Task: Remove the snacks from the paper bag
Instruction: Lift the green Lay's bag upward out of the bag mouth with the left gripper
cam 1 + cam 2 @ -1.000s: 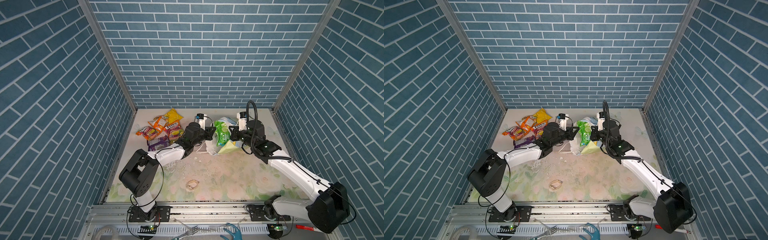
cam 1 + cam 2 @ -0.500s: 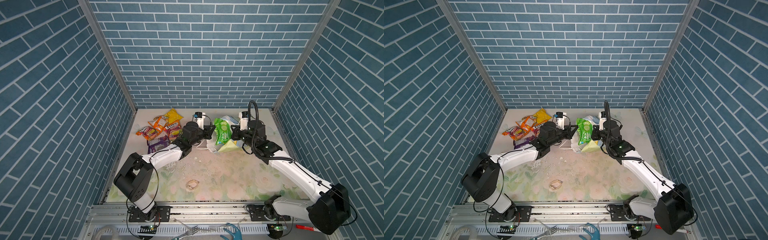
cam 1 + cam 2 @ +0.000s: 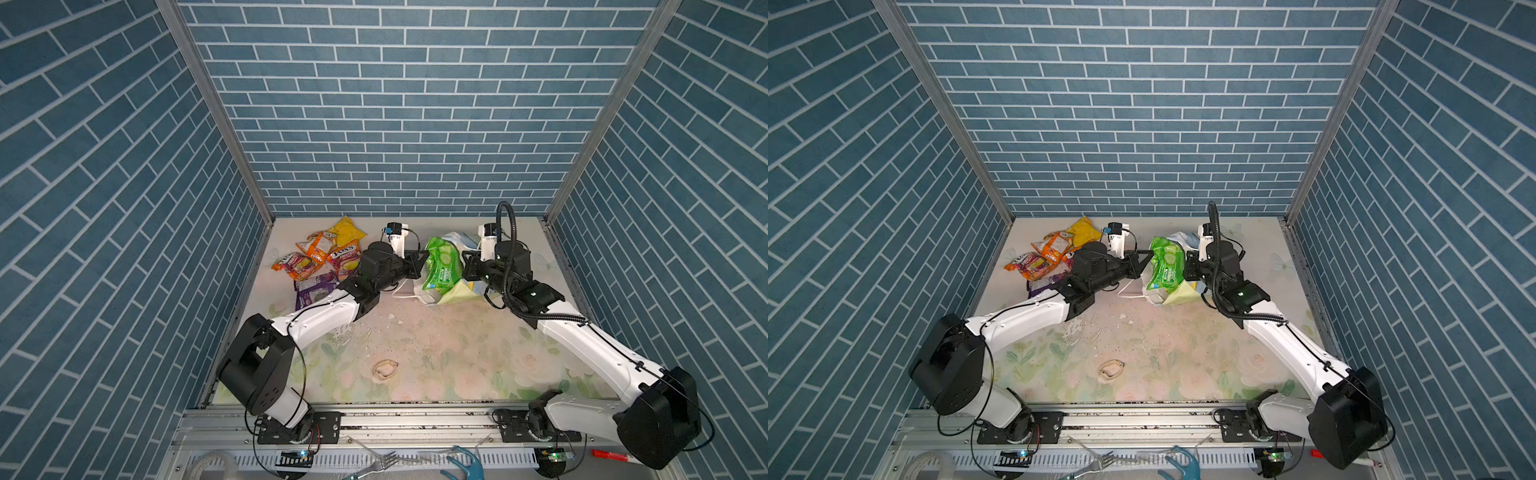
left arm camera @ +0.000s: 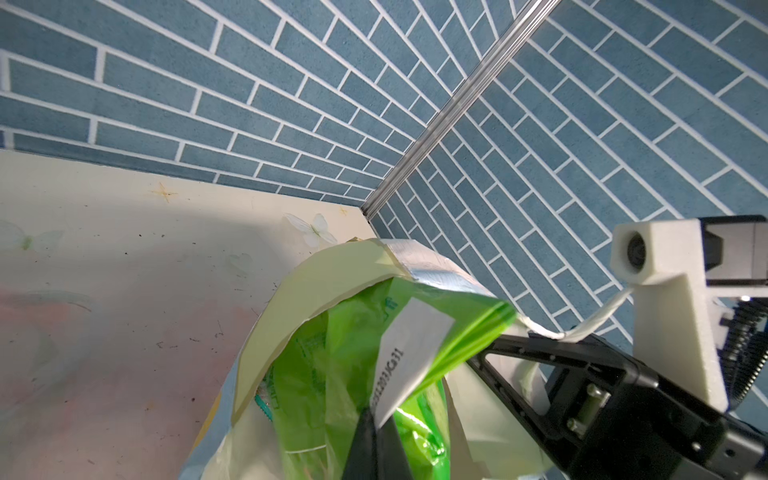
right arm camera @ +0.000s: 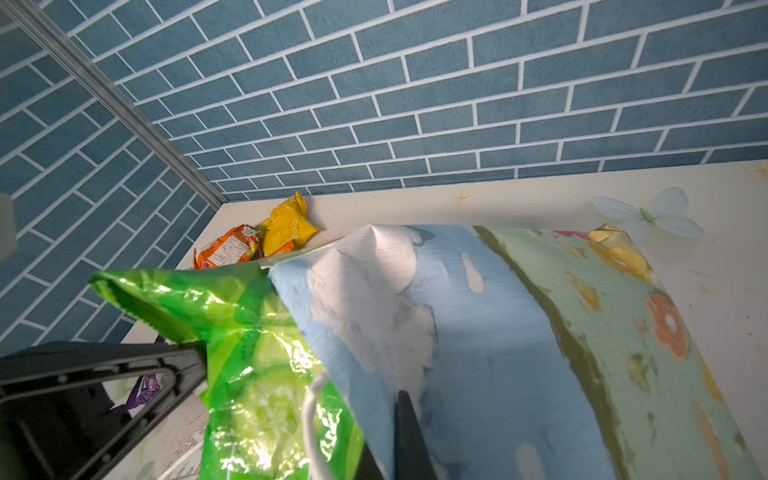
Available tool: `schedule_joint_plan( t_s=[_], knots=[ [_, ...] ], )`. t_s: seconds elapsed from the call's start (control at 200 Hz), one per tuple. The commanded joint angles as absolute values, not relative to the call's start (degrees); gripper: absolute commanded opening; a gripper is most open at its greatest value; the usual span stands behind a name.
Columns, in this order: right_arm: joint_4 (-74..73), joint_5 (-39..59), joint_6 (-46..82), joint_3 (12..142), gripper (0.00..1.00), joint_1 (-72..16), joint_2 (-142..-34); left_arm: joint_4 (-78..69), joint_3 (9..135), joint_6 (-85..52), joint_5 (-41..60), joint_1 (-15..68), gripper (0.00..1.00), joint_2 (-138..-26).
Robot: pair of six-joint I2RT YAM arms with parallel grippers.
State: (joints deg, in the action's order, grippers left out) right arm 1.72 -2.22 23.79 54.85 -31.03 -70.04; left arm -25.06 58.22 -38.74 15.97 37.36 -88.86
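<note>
The green cucumber-print bag [image 3: 442, 266] [image 3: 1167, 266] sticks halfway out of the paper bag [image 3: 457, 293] [image 3: 1179, 296], which stands tilted at the back middle. My left gripper [image 3: 422, 259] [image 4: 376, 419] is shut on the green bag's [image 4: 332, 374] top edge. My right gripper [image 3: 467, 266] [image 5: 401, 399] is shut on the paper bag's sky-printed wall [image 5: 498, 332]. Several snacks lie to the left: a yellow packet [image 3: 345, 230], an orange one [image 3: 318, 247], two FOX'S bags [image 3: 345, 262] and a purple packet [image 3: 313, 289].
A small pale ring [image 3: 384, 369] and crumbs lie on the floral table mat in front. Brick walls close in the back and both sides. A fork [image 3: 374, 461] and a teal tool [image 3: 467, 459] lie below the front rail.
The left gripper has drawn the green bag further out of the paper bag and its arm has swung. The right gripper has kept its hold on the paper bag.
</note>
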Motion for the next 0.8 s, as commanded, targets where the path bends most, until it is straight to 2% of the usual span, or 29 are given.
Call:
schedule_joint_plan(
  t_s=[0.0,0.15,0.16,0.205,0.225,0.48,0.685,0.795],
  knots=[
    [4.2,-1.7,26.3,55.4,0.0,-30.9,-70.0,-25.5,59.2,-38.1,16.6,36.7,0.0,-87.7],
    [3.8,-0.8,26.5,55.8,0.0,-30.9,-70.7,-24.9,58.5,-38.4,16.3,36.7,0.0,-87.8],
    [3.8,-0.8,26.6,55.9,0.0,-30.9,-70.8,-24.8,58.4,-38.4,16.2,36.7,0.03,-87.9],
    [3.7,-0.3,26.6,56.1,0.0,-30.9,-71.2,-24.5,58.1,-38.4,16.1,36.7,0.33,-87.9],
    [3.6,0.0,26.6,56.1,0.0,-30.9,-71.3,-24.5,58.0,-38.6,16.1,36.7,0.42,-87.9],
    [2.5,0.8,27.8,55.3,0.0,-30.9,-72.3,-25.5,57.1,-38.1,18.6,36.8,0.94,-89.3],
    [1.5,1.3,28.3,54.9,0.0,-30.9,-72.2,-23.3,59.1,-36.7,17.9,37.7,0.96,-93.2],
    [1.1,1.8,28.3,55.3,0.0,-30.9,-72.6,-27.5,59.8,-39.3,21.2,38.1,0.89,-96.5]
  ],
)
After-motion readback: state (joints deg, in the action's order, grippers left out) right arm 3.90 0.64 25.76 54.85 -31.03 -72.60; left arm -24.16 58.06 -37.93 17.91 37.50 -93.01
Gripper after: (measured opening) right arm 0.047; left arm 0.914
